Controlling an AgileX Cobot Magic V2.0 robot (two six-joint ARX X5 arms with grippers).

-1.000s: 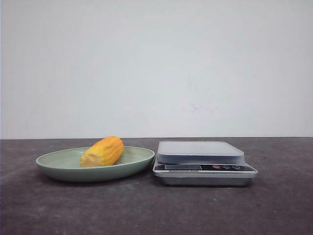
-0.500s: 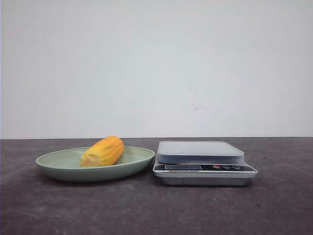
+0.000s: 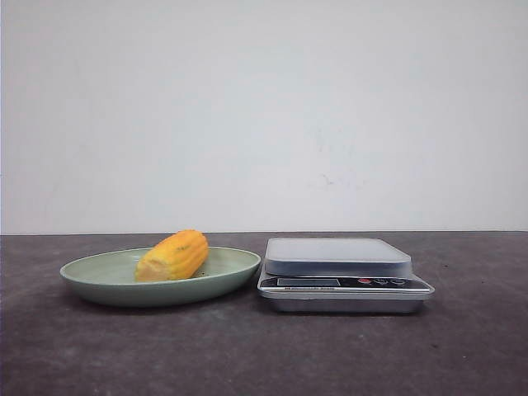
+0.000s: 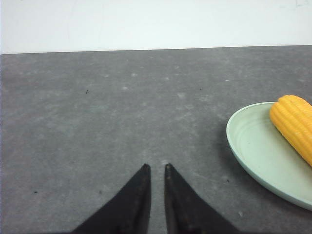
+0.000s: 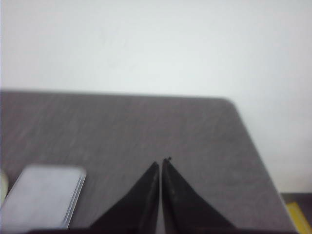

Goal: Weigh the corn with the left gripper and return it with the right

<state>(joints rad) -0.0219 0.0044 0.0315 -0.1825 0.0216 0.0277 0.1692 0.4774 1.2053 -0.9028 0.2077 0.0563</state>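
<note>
Corn: the corn (image 3: 173,256) lies on its side in the green plate (image 3: 107,285), tilted, with its paler cut end toward the front left and its rounded end toward the back right; in the left wrist view the corn (image 4: 294,126) shows rows of yellow-orange kernels and rests against the plate's inner slope.
Plate: shallow, pale green, left of centre on the table; its right rim sits just beside the scale (image 3: 342,276), whether touching cannot be told.
Scale: silver kitchen scale with a flat grey platform bearing nothing, a dark display strip and small buttons along its front edge; seen blurred in the right wrist view (image 5: 44,195).
Left gripper: the left gripper (image 4: 156,168) hangs over bare table well apart from the plate (image 4: 253,156), its 2 dark fingers nearly together with only a thin gap, holding nothing.
Right gripper: the right gripper (image 5: 160,163) has its 2 fingers pressed almost tip to tip, holding nothing, over the table beside the scale.
Change from earlier frames: corn, plate and scale lie just as they did 1.0 s and 0.5 s ago in the front view; neither arm shows in that view at any of the 3 moments.
Surface: dark grey, faintly mottled table (image 3: 264,355), with a rounded corner visible in the right wrist view.
Room: plain white wall (image 3: 264,115) behind the table; a yellow item (image 5: 300,217) at the picture edge beyond the table corner, too blurred to identify.
</note>
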